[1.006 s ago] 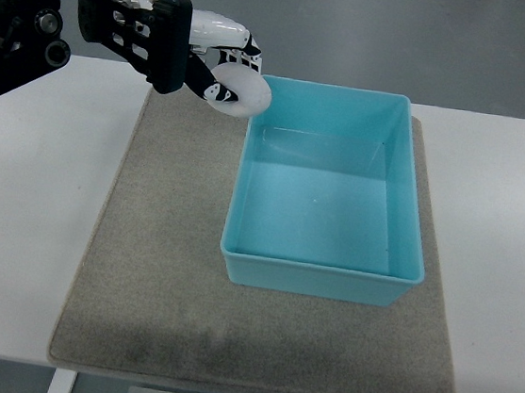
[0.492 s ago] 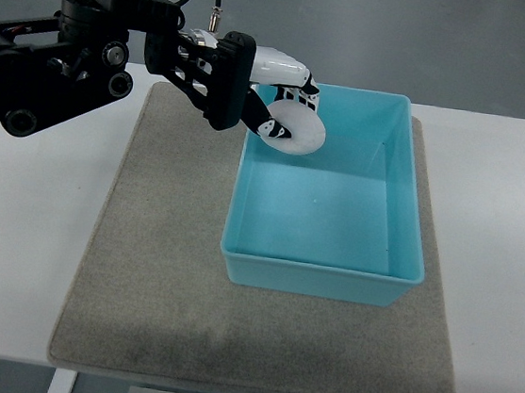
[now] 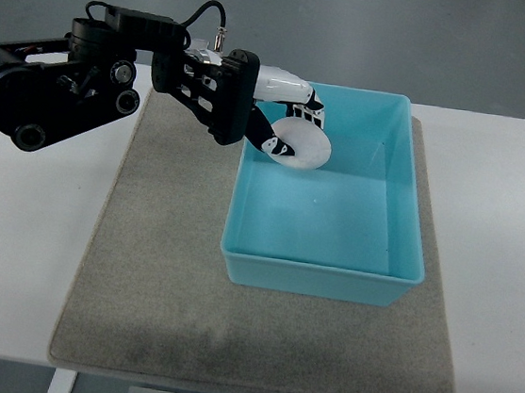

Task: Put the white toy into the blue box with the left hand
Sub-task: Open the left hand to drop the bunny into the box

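left hand [image 3: 281,113]: moves right from the mat's far edge, now past the blue box [image 3: 405,260] rim
white toy [image 3: 303,142]: carried along, now over the box's far-left corner, slightly lower
arm: reaches further in from left

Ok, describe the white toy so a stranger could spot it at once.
Find the grey mat on the white table, then the blue box on it. Over the box's far left corner, the left hand grips the white toy, a round disc, the only white thing there.
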Robot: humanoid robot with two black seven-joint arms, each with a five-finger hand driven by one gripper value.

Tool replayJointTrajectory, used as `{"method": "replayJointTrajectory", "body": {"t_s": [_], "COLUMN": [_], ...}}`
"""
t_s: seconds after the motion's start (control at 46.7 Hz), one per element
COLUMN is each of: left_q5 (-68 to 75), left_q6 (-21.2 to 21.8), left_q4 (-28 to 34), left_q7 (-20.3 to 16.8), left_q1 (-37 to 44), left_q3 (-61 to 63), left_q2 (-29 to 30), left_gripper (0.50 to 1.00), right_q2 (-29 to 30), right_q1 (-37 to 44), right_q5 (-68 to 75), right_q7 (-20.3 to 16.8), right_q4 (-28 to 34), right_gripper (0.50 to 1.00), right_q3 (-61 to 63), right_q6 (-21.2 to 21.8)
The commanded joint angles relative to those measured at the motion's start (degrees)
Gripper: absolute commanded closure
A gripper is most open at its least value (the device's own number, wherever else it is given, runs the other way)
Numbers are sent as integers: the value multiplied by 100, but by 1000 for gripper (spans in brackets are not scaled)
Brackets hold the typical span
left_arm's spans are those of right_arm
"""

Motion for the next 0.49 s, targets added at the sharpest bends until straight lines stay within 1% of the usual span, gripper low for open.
{"method": "replayJointTrajectory", "body": {"t_s": [0.0,0.021,0.107,0.15,0.471], "left_q5": [-11,-11,-20,-20,-64], "left_q6": [53,53,53,53,96], "left_q4": [0,0,0,0,96], "left_q7": [-9,0,-9,0,-9], "left_q1": [15,15,33,77,130], "left_q3": [6,6,24,32,-90], "left_q2": [0,0,9,9,53], "left_gripper": [630,613,602,581,570], "right_q2": [0,0,0,0,0], "right_q1": [0,0,0,0,0], "right_q5": [-5,-5,3,3,3], "right_q7": [0,0,0,0,0], "right_q4": [0,0,0,0,0], "right_gripper": [564,564,564,564,564], "right_q3": [0,0,0,0,0], "right_q6": [0,0,0,0,0]}}
